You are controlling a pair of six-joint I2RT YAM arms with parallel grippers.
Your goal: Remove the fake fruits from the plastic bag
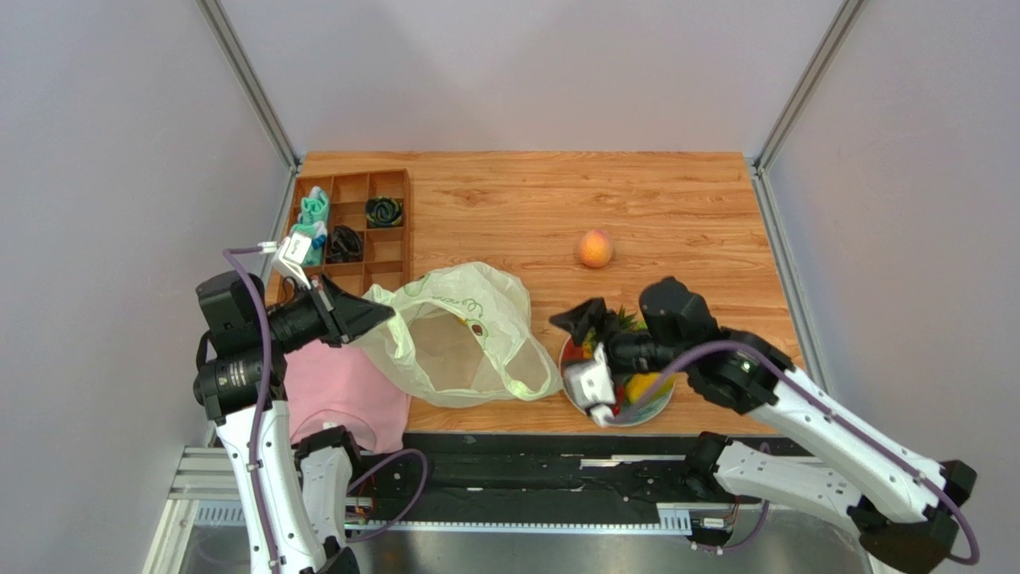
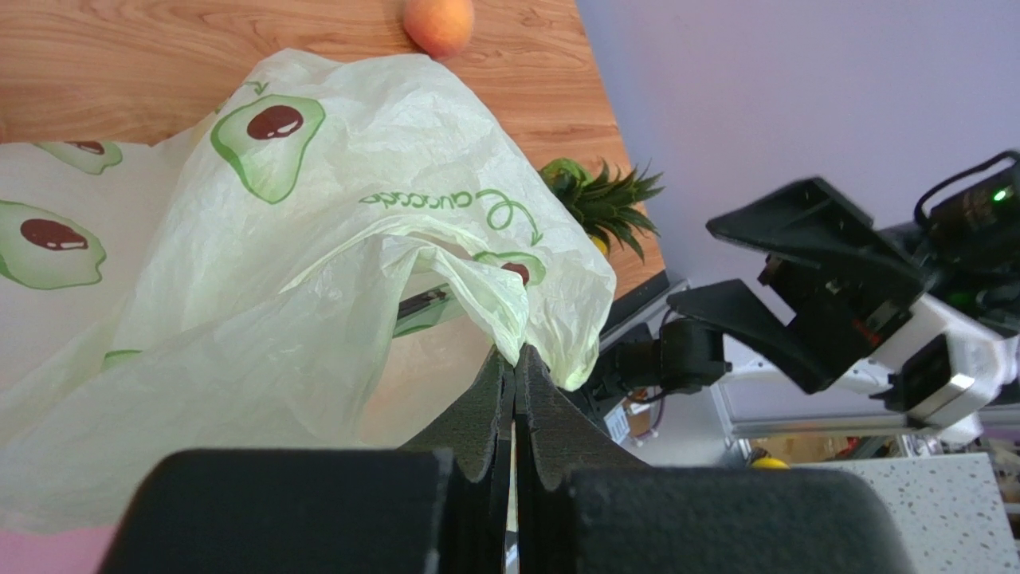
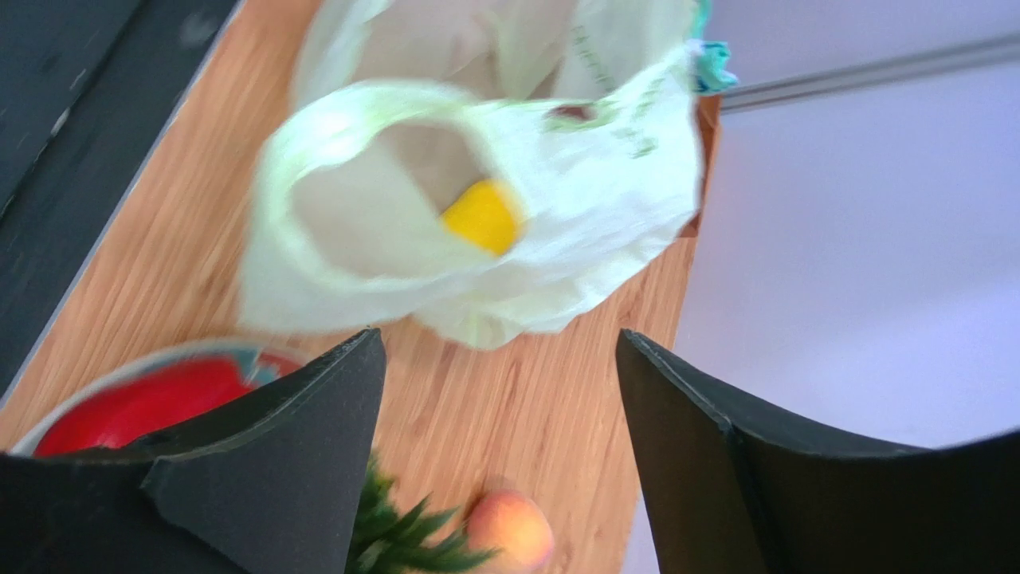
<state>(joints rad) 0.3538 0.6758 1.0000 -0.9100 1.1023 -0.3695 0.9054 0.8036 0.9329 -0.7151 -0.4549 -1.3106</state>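
Observation:
The pale green avocado-print plastic bag (image 1: 461,335) lies open on the table. My left gripper (image 1: 369,317) is shut on its left rim; the left wrist view shows the fingers pinching the film (image 2: 517,359). My right gripper (image 1: 583,329) is open and empty, just right of the bag's mouth and over the plate. In the right wrist view, between the spread jaws (image 3: 497,347), a yellow fruit (image 3: 483,217) sits inside the bag (image 3: 359,227). The peach (image 1: 595,249) lies alone on the wood. The pineapple's crown (image 1: 623,323), a red piece (image 1: 583,353) and a yellow piece (image 1: 641,385) lie on the plate.
The red-and-teal plate (image 1: 647,416) sits at the near edge, right of the bag. A pink cloth (image 1: 347,389) lies under my left arm. A wooden compartment tray (image 1: 353,227) with small items stands at the back left.

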